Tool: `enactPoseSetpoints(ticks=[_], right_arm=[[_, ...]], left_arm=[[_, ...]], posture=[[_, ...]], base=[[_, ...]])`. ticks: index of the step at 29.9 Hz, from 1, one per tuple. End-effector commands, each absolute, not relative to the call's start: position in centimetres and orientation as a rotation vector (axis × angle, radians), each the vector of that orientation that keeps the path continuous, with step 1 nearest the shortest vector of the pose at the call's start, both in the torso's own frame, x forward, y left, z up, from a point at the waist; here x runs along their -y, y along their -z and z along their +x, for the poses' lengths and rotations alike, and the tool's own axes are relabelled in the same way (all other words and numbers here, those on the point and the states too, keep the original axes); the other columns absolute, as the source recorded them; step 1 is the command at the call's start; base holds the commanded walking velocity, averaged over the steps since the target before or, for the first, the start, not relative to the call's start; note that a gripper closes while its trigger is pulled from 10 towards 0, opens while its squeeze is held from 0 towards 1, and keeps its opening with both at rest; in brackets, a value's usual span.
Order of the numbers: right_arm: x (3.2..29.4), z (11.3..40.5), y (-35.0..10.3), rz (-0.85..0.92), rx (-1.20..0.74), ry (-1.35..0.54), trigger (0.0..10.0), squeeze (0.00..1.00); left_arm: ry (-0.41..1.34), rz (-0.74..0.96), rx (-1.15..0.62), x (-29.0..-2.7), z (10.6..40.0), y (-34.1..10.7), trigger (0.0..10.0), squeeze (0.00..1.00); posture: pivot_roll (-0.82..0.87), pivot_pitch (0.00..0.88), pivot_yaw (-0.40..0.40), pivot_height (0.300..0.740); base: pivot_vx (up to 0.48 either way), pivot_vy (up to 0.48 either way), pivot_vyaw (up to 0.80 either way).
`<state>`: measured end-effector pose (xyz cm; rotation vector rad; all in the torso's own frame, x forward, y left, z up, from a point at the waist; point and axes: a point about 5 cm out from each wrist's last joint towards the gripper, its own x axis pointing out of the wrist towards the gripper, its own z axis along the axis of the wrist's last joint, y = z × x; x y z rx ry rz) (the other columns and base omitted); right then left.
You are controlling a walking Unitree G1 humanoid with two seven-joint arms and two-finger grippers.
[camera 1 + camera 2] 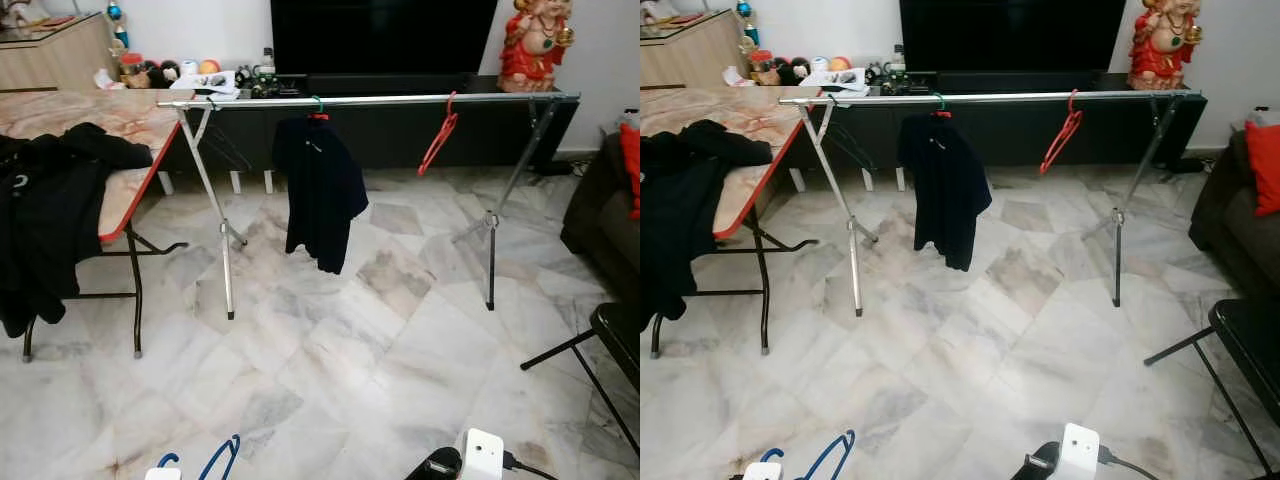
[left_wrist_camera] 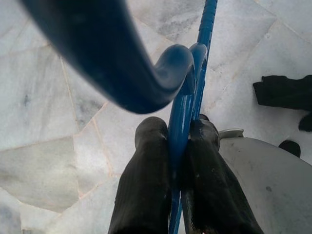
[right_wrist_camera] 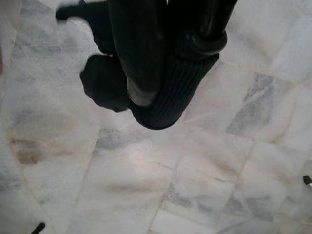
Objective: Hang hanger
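A blue plastic hanger [image 2: 185, 97] is clamped between the two black fingers of my left gripper [image 2: 178, 129], low above the marble floor; its hook also shows at the bottom of the left eye view as a blue hanger [image 1: 218, 460]. Ahead stands a silver clothes rack whose rail [image 1: 370, 100] runs left to right. A black shirt [image 1: 318, 190] hangs near the rail's middle, and a bare red hanger [image 1: 438, 135] hangs to its right. My right gripper [image 3: 156, 109] hangs low over the floor, fingers closed on a piece of dark cloth.
A folding table [image 1: 130, 125] with black clothes [image 1: 45, 210] draped over it stands at the left. Behind the rack is a dark TV console [image 1: 400, 130] with a red statue [image 1: 535, 45]. A sofa [image 1: 600, 200] and a black chair [image 1: 615, 335] stand at the right.
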<state>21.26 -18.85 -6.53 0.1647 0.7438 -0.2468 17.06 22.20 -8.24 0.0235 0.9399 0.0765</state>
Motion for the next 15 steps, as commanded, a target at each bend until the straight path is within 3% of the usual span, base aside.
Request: enactPoseSetpoints(ticks=[1, 8, 15], right_arm=[[18.8, 21.8, 6.2, 0.169, -0.718, 0.25, 10.0, 0.0], [19.2, 22.6, 5.5, 0.143, -0.675, 0.244, 10.0, 0.0], [19.1, 26.3, 2.6, 0.132, -0.502, 0.18, 10.0, 0.0]], left_arm=[[-0.088, 0.025, -0.943, -22.6, 16.9, 8.2, 10.0, 0.0], [-0.087, 0.025, -0.948, -22.6, 16.9, 8.2, 10.0, 0.0], [-0.091, 0.024, -0.954, -22.7, 16.9, 8.2, 10.0, 0.0]], posture=[[0.1, 0.026, 0.014, 0.74], [0.11, 0.032, 0.016, 0.74], [0.11, 0.038, 0.019, 0.74]], base=[[0.0, 0.0, 0.0], [0.0, 0.0, 0.0], [0.0, 0.0, 0.0]])
